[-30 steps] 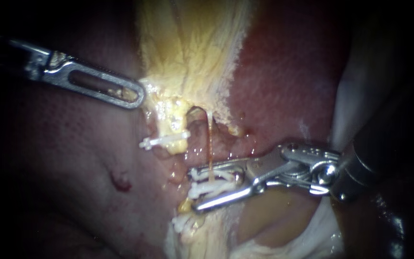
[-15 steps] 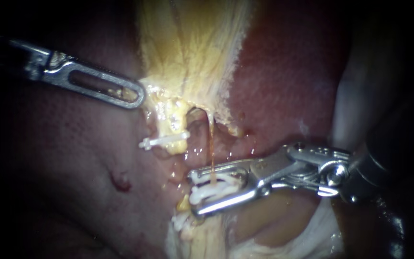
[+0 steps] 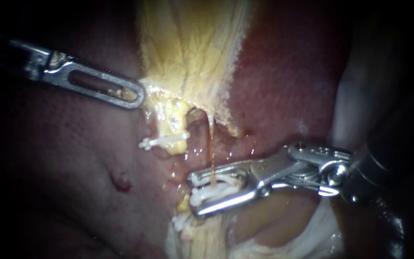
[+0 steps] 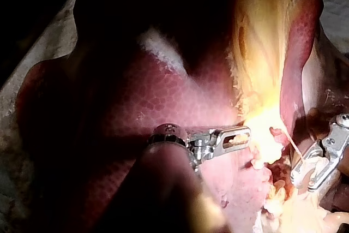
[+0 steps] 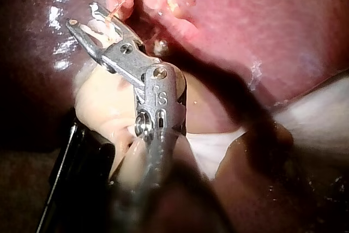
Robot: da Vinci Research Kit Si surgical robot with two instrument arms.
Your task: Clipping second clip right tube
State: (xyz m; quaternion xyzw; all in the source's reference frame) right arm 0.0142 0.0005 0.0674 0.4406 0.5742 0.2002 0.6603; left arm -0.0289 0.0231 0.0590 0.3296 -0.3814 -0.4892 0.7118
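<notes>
The thin orange right tube hangs from the yellow gallbladder down into my right instrument. Its two jaws hold a white clip that straddles this tube, seen too in the right wrist view as the clip. A second white clip sits just below the jaws. Another white clip crosses the yellow left tube. My left instrument comes from the upper left, its slotted jaws shut on the gallbladder's edge; it shows as the left instrument in its wrist view.
Dark red liver lies on both sides of the gallbladder, with a small red nick at lower left. Pale tissue lies under the right instrument's wrist. My right instrument also appears beside the left one in the left wrist view.
The right instrument's jaws have drawn closer together on the clip around the tube, and its wrist has shifted slightly right. The left instrument has held still.
</notes>
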